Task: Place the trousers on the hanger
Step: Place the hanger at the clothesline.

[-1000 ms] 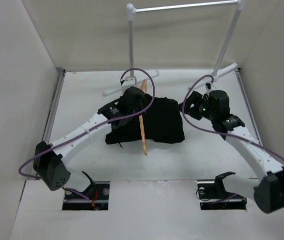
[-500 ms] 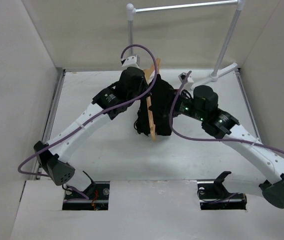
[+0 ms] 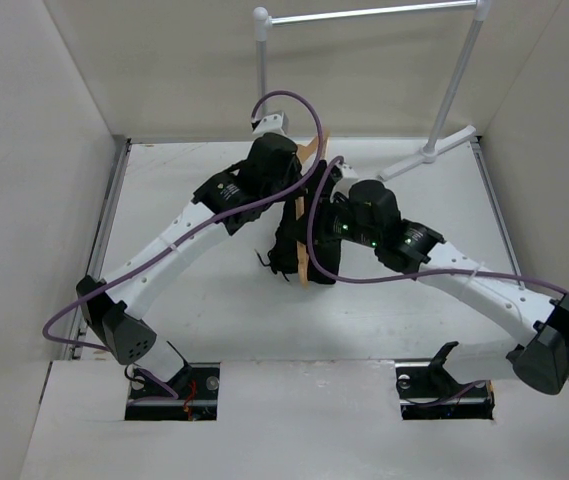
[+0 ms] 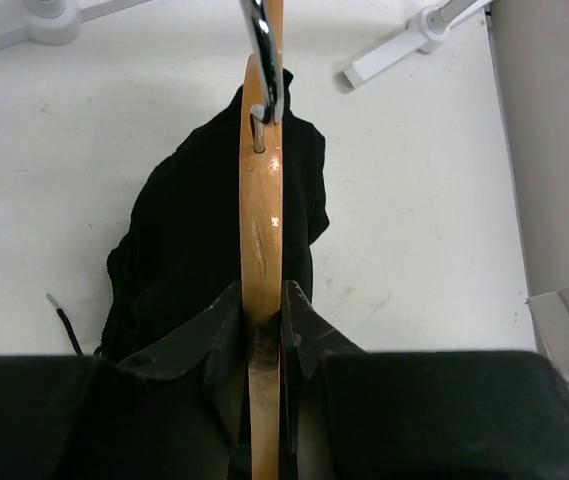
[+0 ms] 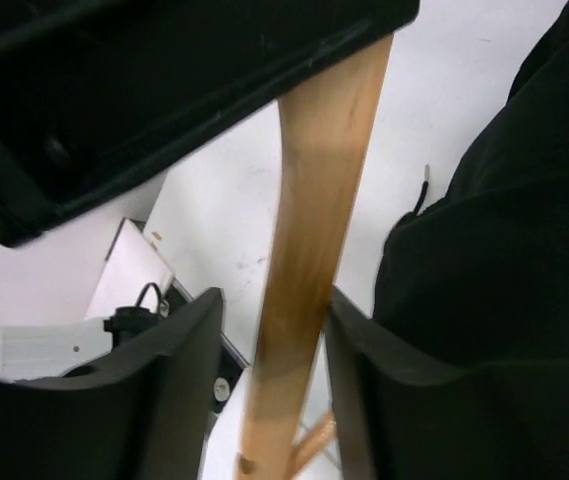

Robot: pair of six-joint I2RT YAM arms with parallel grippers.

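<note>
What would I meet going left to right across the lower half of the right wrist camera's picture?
One black finger of the right arm → light tan wooden hanger → the other black finger → black cloth trousers.

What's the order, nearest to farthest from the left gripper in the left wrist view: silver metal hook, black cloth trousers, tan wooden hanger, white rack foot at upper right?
1. The tan wooden hanger: clamped between the left gripper fingers.
2. The black cloth trousers: draped just beyond, mostly left.
3. The silver metal hook: top centre, partway along the hanger.
4. The white rack foot: upper right, on the table behind.
</note>
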